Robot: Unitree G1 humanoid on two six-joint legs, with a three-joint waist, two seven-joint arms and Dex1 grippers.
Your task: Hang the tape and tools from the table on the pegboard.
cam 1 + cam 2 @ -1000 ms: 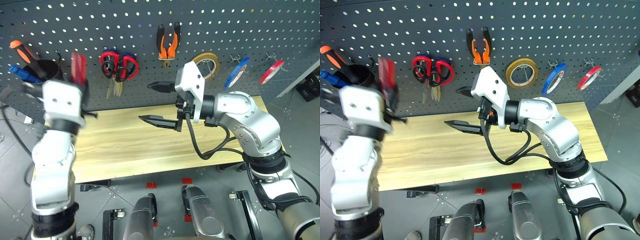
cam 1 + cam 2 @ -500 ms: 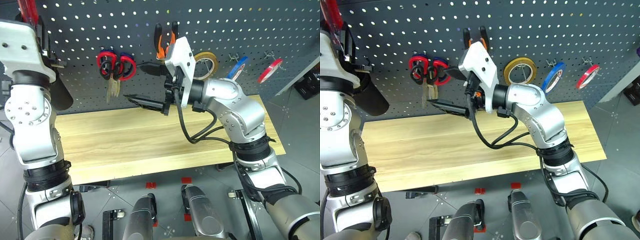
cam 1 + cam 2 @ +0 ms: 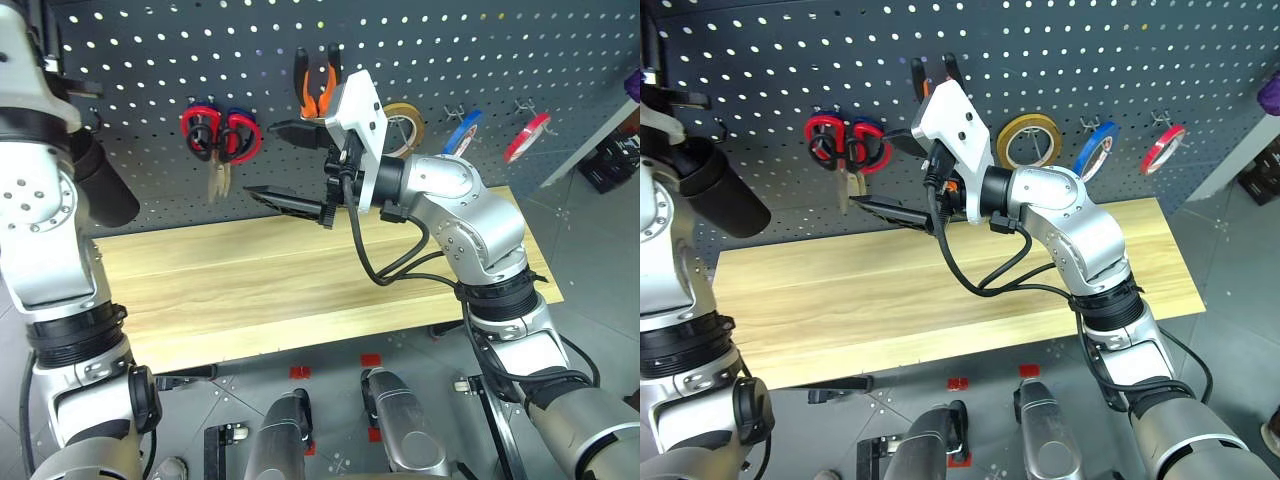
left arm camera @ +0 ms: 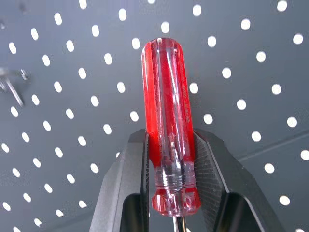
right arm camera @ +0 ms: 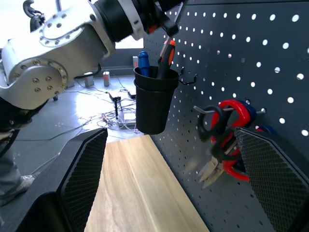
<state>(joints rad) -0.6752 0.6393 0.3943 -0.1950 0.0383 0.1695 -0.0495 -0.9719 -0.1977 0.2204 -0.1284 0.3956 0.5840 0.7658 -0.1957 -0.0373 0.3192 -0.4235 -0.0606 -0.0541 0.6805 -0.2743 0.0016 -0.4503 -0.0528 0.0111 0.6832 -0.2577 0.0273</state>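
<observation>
My left gripper (image 4: 169,145) is shut on the clear red handle of the screwdriver (image 4: 166,106), held upright close to the dark grey pegboard (image 3: 500,50). Open and holding nothing, my right gripper (image 3: 277,163) points left along the board, just right of the hung scissors. The small dark-handled scissors (image 5: 212,128) hang on a hook in front of the red-handled pair (image 3: 215,135). Orange-and-black pliers (image 3: 315,85) hang above the right gripper. The blue tape (image 3: 463,132) hangs further right. The pale wood table (image 3: 250,290) lies below.
A black cup (image 5: 153,104) holding blue and orange handles hangs on the board at the left. Yellow tape (image 3: 408,122) and red tape (image 3: 525,137) hang beside the blue ring. A bare metal hook (image 4: 12,84) sticks out near the screwdriver.
My left arm has lifted the screwdriver up to the picture's top edge. The right gripper moved up and left towards the scissors, then held still. The camera shifted.
</observation>
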